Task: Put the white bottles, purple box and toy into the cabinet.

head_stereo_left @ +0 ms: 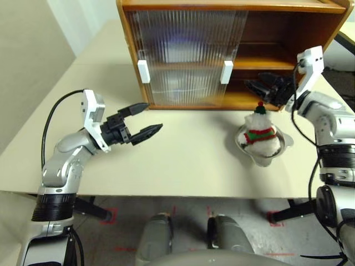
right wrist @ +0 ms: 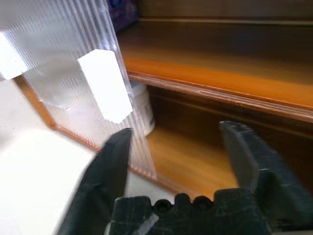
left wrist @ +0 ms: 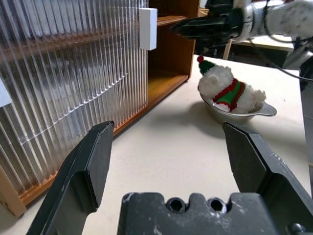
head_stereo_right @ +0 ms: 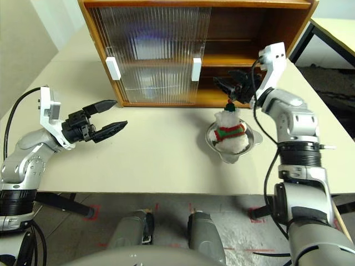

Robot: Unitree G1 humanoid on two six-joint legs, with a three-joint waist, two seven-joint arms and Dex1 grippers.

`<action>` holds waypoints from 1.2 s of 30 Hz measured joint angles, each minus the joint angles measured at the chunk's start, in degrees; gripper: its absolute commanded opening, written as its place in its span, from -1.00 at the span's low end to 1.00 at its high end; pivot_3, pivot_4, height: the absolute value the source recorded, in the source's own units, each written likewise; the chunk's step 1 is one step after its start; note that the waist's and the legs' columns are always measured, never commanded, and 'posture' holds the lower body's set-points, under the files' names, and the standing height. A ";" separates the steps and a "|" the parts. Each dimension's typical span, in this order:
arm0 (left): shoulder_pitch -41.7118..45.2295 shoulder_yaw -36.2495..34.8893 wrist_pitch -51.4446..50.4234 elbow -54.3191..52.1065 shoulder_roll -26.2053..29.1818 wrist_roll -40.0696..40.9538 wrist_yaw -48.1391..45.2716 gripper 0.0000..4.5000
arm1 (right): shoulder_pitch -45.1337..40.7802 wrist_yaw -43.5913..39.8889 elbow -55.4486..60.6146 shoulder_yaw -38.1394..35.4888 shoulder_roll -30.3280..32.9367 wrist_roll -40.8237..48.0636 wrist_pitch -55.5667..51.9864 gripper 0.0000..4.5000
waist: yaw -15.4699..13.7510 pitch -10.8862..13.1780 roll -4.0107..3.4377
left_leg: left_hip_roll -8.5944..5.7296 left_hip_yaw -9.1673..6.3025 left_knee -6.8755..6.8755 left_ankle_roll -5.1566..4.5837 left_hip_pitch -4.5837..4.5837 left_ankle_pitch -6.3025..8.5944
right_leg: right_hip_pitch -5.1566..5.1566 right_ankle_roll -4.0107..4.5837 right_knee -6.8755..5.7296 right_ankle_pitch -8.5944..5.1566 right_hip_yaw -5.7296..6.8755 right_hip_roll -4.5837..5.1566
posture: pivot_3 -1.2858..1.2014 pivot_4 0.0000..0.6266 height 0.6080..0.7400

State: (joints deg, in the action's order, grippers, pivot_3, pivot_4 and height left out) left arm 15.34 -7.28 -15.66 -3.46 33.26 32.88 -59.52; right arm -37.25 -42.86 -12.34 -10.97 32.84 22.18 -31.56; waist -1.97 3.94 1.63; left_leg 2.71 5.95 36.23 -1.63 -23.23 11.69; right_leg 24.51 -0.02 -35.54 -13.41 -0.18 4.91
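Left gripper [head_stereo_left: 140, 118]: nearest the robot, hanging over the bare left part of the table, fingers spread wide, nothing between them. It points toward the cabinet's doors.

Toy [head_stereo_left: 260, 134]: white snowman, striped scarf, red-green hat, lying in its metal bowl [head_stereo_left: 284, 142] on the table's right side, just in front of the cabinet. Not yet stowed.

Right gripper [head_stereo_left: 265, 87]: above and just behind the toy, at the mouth of the lower shelf [head_stereo_left: 244, 100]. Jaws apart in its wrist view, holding nothing — released.

Cabinet [head_stereo_left: 233, 6]: orange-brown, two shelves. Both ribbed doors [head_stereo_left: 183, 55] stand over the left half, white handles [head_stereo_left: 226, 72] far apart; the right half is open.

Bottles: one white jar [right wrist: 142, 111] is seen on the lower shelf behind the door edge in the right wrist view. A pale shape behind the lower door may be the other; I cannot confirm it.

Box: a purple patch [right wrist: 122, 12] shows behind the ribbed panel on the upper shelf — probably the box, shape blurred by the door.

Progress: judged well advanced. At least one bottle and likely the box are inside; the toy with its bowl is what plainly remains.

Surface: pale beige table [head_stereo_left: 183, 166], matte, uncluttered apart from the toy.

Room: light wall at left, grey floor with red tape marks [head_stereo_left: 111, 213] beneath the table edge, another table's corner [head_stereo_right: 338, 27] at far right.
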 measured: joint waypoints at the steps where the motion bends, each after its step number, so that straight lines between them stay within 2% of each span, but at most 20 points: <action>1: -0.10 -0.05 0.01 0.01 0.02 0.00 -0.15 1.00 | 0.27 -0.18 2.59 -0.36 1.29 1.31 -3.31 0.97 | -0.02 0.03 0.04 | 0.00 -0.01 0.00 -0.01 0.00 0.00 | 0.01 -0.11 0.00 0.06 0.01 -0.02 | 0.17 -0.87 1.00; 5: -0.47 -0.60 0.17 0.00 0.07 0.04 -0.64 1.00 | 3.16 -1.37 15.42 -1.10 9.02 8.79 -21.92 0.97 | -0.84 0.16 0.25 | 0.01 -0.17 -0.01 -0.01 -0.04 0.00 | -0.02 -0.16 0.02 -0.03 0.15 -0.05 | 0.17 -0.85 1.00; 8: -0.60 -0.65 0.26 0.00 0.09 0.12 -1.08 1.00 | 5.28 -1.43 22.20 -1.03 13.37 13.41 -34.09 0.97 | -1.24 0.28 0.37 | 0.00 -0.20 0.00 -0.01 -0.09 0.00 | -0.03 0.11 0.09 -0.20 0.18 -0.03 | 0.17 -0.85 1.00; 14: -0.63 -0.65 0.67 0.00 -0.06 0.55 -2.69 1.00 | 7.98 -0.98 28.91 -1.07 17.66 18.61 -47.24 0.97 | -2.10 0.52 0.75 | 0.00 -0.23 0.09 0.00 -0.09 0.01 | -0.10 0.13 0.16 -0.20 0.27 -0.02 | 0.17 -0.85 1.00; 23: -0.64 -0.67 0.87 -0.12 -0.48 1.46 -4.48 1.00 | 12.02 4.00 30.24 -1.09 18.08 17.02 -47.88 0.97 | -2.30 0.65 0.94 | -0.02 -0.25 0.11 0.00 -0.17 0.00 | -0.11 0.10 0.21 -0.19 0.33 -0.01 | 0.16 -0.84 1.00; 36: -0.42 -0.65 1.08 -0.09 -0.50 1.58 -5.85 1.00 | 13.91 4.87 30.28 -0.92 21.67 14.77 -44.36 0.97 | -2.19 0.77 1.08 | -0.01 -0.31 0.12 0.00 -0.16 0.00 | -0.14 0.10 0.21 -0.19 0.37 -0.03 | 0.16 -0.84 1.00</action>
State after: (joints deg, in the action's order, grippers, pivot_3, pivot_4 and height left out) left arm 14.92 -7.93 -14.58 -3.56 32.76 34.46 -65.37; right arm -23.33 -37.99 17.93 -11.89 54.51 36.95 -75.92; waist -4.16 4.71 2.71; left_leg 2.71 5.64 36.36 -1.63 -23.40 11.69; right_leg 24.37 0.09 -35.32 -13.60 0.19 4.88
